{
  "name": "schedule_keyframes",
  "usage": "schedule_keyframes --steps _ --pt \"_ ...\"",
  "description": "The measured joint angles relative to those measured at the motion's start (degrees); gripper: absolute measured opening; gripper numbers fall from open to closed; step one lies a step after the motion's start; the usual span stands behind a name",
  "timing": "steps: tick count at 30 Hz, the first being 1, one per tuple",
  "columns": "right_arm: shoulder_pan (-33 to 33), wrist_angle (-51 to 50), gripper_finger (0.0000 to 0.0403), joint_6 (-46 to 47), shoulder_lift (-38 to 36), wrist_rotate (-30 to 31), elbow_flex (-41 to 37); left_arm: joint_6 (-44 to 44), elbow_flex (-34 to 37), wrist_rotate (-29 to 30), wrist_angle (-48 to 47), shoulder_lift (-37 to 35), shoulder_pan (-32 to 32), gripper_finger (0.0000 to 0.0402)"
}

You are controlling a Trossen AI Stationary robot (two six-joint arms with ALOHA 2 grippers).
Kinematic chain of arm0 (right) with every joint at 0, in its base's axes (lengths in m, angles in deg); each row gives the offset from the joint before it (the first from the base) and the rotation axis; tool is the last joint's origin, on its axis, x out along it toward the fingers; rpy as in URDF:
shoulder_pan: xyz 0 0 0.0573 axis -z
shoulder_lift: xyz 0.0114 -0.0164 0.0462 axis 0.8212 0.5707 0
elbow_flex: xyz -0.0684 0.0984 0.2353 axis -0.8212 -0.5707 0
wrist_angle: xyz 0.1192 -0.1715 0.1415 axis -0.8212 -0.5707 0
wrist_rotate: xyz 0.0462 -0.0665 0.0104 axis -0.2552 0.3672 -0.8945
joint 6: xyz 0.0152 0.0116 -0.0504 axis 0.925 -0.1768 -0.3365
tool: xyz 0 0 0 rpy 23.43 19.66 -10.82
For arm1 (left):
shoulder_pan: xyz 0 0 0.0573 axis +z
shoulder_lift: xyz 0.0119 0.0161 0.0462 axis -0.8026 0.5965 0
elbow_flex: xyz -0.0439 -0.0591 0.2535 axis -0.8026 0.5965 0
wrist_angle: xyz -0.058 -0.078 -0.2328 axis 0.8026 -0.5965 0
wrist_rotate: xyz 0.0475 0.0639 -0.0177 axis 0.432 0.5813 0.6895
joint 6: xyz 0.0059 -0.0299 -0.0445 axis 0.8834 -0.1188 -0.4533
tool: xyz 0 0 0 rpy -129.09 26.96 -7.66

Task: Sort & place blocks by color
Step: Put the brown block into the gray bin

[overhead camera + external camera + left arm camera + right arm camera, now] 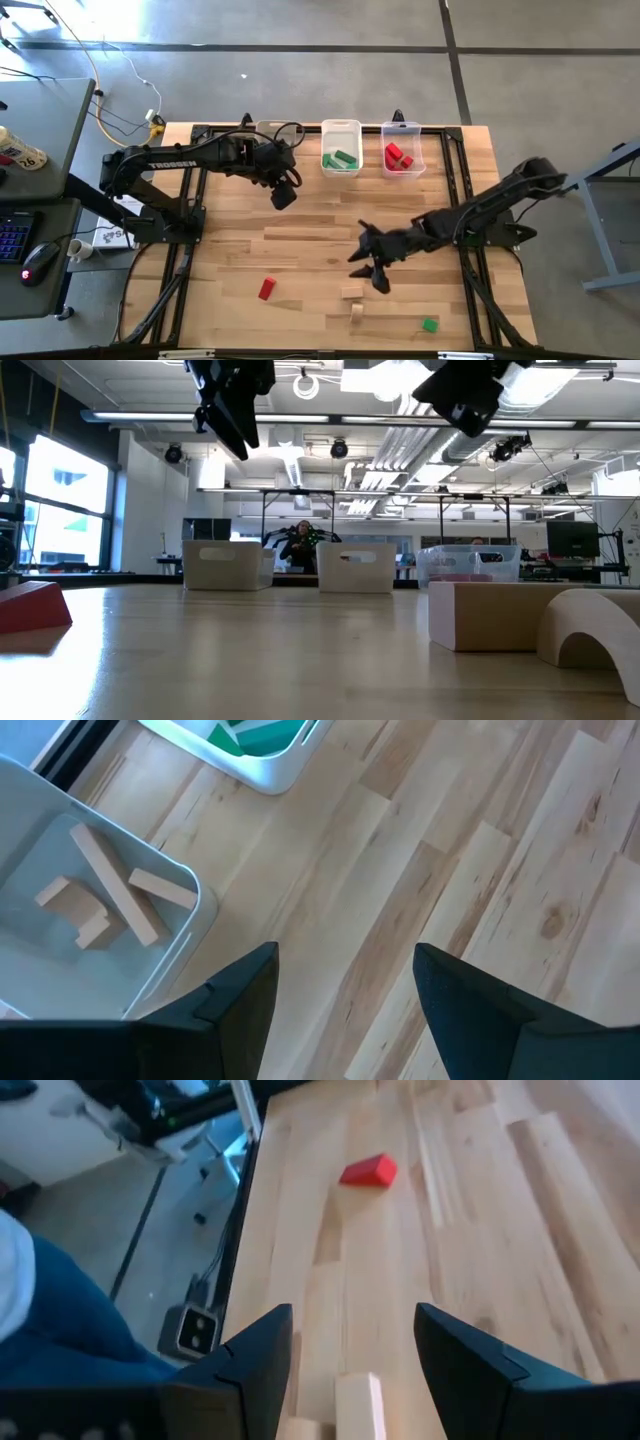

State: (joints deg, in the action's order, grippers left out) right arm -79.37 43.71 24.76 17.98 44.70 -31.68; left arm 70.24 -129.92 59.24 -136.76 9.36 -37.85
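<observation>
In the high view the left gripper [285,195] hangs at upper centre-left by the bins, fingers apart and empty. The right gripper [372,268] reaches low toward centre, fingers apart, above a tan block [351,292]. A red block [266,289], a green block [430,325] and what may be a tan arch [357,311] lie on the wooden table [300,240].

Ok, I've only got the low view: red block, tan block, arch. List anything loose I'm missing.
Observer: One green cube, near the front edge, to the right of the tan arch.
Operator: Place the right gripper.
Observer: The right gripper hangs open and empty, close by the tan block.
Operator: Tell me what the leftmost bin holds.
Observer: The leftmost bin holds tan planks; the left gripper is open beside it.
</observation>
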Motion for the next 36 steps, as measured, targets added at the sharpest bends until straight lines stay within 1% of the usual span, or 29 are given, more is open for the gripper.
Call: schedule_keyframes --steps 5,8,16,26,36 --pt "-3.2 -0.1 0.0196 -3.2 2.4 1.7 0.0 -0.8 0.0 0.0 0.0 0.0 -0.3 0.0219" --pt "-4.5 0.0 0.0196 -3.0 4.2 2.7 0.0 -0.9 0.0 0.0 0.0 0.0 -0.6 0.0219" --pt "-6.7 0.0 0.0196 -3.0 9.7 2.8 0.0 -1.4 0.0 0.1 0.0 0.0 -1.0 0.0219" --pt "-7.4 0.0 0.0196 -3.1 15.4 2.5 0.0 -1.5 0.0 0.2 0.1 0.0 -1.0 0.0219" --pt "-7.4 0.8 0.0196 -3.0 17.8 1.8 0.0 -1.5 0.0 0.2 0.2 0.0 -1.0 0.0219"
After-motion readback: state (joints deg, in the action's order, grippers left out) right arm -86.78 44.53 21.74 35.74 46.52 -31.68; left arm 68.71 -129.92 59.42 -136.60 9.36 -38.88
